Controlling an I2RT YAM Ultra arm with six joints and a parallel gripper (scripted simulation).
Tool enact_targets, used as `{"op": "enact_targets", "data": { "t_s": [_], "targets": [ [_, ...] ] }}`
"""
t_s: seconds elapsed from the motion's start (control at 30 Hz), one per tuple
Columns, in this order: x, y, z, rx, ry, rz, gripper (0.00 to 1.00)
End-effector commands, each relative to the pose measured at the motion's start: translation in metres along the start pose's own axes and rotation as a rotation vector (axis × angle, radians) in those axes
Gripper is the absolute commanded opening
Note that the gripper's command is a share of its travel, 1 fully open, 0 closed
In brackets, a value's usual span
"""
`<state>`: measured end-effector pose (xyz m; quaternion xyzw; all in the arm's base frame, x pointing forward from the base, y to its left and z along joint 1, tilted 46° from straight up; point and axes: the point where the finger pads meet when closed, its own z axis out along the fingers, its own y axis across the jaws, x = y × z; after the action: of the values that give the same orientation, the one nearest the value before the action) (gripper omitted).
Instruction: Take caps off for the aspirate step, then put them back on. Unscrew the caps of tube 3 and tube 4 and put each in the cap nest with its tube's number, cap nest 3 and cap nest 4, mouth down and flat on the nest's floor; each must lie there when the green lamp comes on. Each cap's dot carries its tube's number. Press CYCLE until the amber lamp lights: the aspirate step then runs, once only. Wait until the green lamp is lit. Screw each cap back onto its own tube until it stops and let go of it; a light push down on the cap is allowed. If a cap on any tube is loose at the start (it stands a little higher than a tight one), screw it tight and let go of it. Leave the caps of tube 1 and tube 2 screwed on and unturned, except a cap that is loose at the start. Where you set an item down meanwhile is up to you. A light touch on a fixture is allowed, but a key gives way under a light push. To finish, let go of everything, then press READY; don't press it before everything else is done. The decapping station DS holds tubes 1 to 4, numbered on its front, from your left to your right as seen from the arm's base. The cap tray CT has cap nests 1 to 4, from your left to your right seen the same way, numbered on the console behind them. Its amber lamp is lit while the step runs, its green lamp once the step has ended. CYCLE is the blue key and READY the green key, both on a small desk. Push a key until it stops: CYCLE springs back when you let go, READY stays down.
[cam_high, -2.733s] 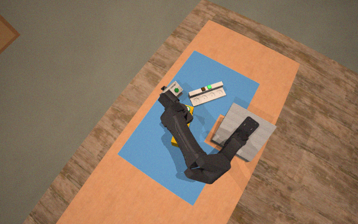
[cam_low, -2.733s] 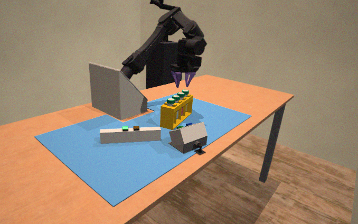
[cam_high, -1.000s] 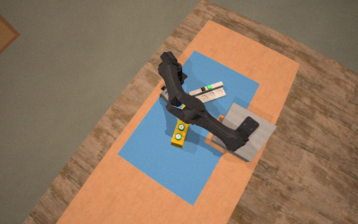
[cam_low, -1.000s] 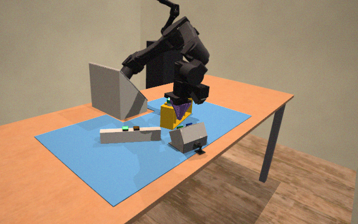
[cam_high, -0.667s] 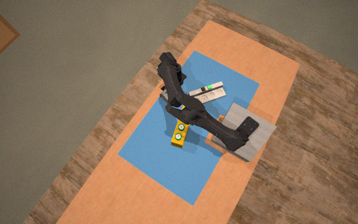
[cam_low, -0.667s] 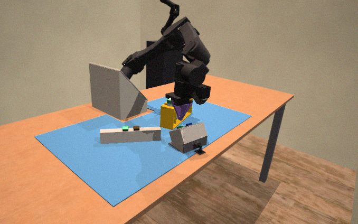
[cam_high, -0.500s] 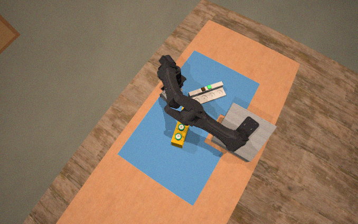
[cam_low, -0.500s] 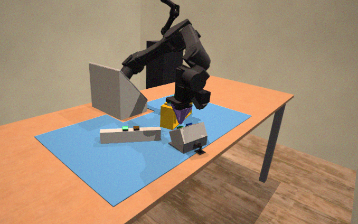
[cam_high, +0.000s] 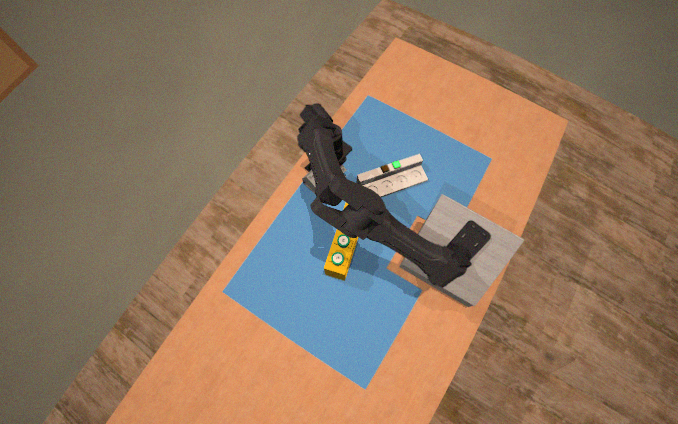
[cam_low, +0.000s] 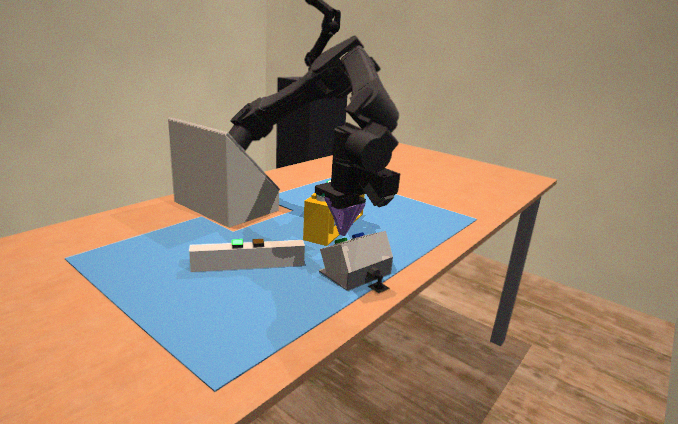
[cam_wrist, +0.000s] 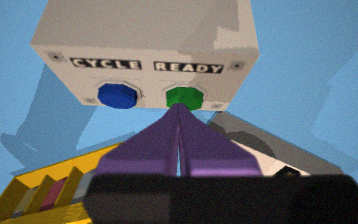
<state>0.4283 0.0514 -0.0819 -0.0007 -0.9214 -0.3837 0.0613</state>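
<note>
My gripper (cam_wrist: 178, 111) is shut and empty, its purple fingers pressed together to a point. The tip sits right at the green READY key (cam_wrist: 183, 97) on the small grey desk (cam_low: 357, 257); I cannot tell if the key is down. The blue CYCLE key (cam_wrist: 117, 95) stands free to its left. In the exterior view the gripper (cam_low: 344, 232) points down over the desk's keys. The yellow decapping station (cam_high: 341, 255) shows two green-rimmed caps (cam_high: 343, 240) (cam_high: 338, 258) on tubes; the other tubes are hidden by the arm. The cap tray (cam_high: 394, 175) has its green lamp (cam_high: 396, 164) lit, and its visible nests hold no cap.
The arm's grey base block (cam_high: 465, 250) stands at the mat's edge. The amber lamp (cam_low: 258, 242) beside the green lamp (cam_low: 237, 242) is dark. The station (cam_low: 320, 220) is close behind the desk, and the tray console (cam_low: 247, 254) lies to its left.
</note>
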Motion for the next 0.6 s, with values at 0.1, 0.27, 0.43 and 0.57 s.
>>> {"op": "enact_targets", "data": {
  "t_s": [0.1, 0.27, 0.43, 0.57],
  "targets": [
    [-0.0029, -0.0062, -0.0117, 0.0, -0.025, 0.009, 0.0],
    [-0.0029, -0.0062, -0.0117, 0.0, -0.025, 0.009, 0.0],
    [-0.0031, -0.0071, -0.0129, 0.0, -0.025, 0.009, 0.0],
    [-0.0034, -0.0077, -0.0139, 0.0, -0.025, 0.009, 0.0]
  ]
}}
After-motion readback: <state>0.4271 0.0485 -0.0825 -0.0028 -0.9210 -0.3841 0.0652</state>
